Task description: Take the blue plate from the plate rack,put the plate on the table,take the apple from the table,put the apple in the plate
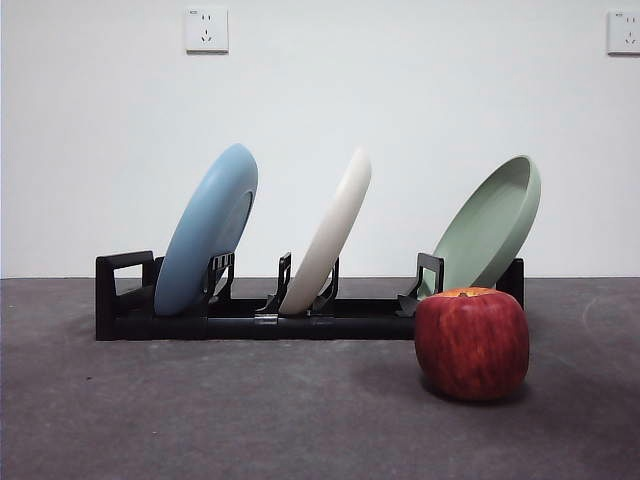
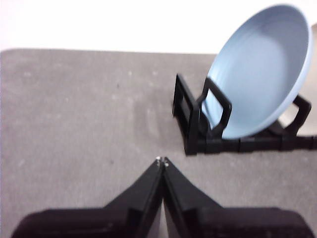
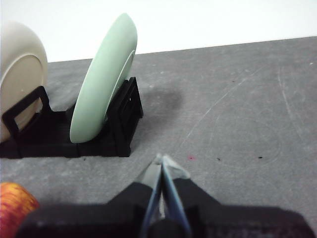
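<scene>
Left tool (image 2: 162,161) hung above bare counter (image 2: 74,124) with its jaws pressed together, gripping nothing. The blue plate (image 2: 265,74) stood ahead of it and off to one side, tilted in the end slot of the black plate rack (image 2: 198,124), next to the rack's boxy handle. Right tool (image 3: 162,161) was likewise closed and empty, over the counter beyond the rack's opposite end; the pale green plate (image 3: 101,79) leaned in the slot nearest it, the cream-white plate (image 3: 20,64) one slot further along. The apple (image 1: 472,343) rested on the counter just in front of the rack below the green plate, close beside the right tool, untouched.
</scene>
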`<action>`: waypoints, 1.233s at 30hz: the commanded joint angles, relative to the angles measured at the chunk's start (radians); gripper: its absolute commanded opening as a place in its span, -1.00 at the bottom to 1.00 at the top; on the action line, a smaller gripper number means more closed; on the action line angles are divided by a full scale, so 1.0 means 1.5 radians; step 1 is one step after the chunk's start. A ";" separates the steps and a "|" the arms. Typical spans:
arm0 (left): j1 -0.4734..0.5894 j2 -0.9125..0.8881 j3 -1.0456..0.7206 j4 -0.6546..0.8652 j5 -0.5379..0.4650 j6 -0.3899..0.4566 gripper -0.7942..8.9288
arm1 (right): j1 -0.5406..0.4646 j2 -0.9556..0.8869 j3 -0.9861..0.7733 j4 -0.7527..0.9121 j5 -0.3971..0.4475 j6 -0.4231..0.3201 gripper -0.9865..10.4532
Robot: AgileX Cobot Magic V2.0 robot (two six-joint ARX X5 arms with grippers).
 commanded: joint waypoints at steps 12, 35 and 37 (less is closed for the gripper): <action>0.002 0.024 0.070 -0.067 0.043 -0.104 -0.85 | -0.002 0.031 0.071 -0.064 -0.018 0.171 -0.85; 0.002 0.455 0.548 -0.265 0.228 -0.038 -0.85 | -0.002 0.489 0.576 -0.339 -0.228 0.040 -0.82; 0.002 0.488 0.589 -0.298 0.244 -0.024 -0.84 | -0.002 0.524 0.608 -0.372 -0.248 0.015 -0.82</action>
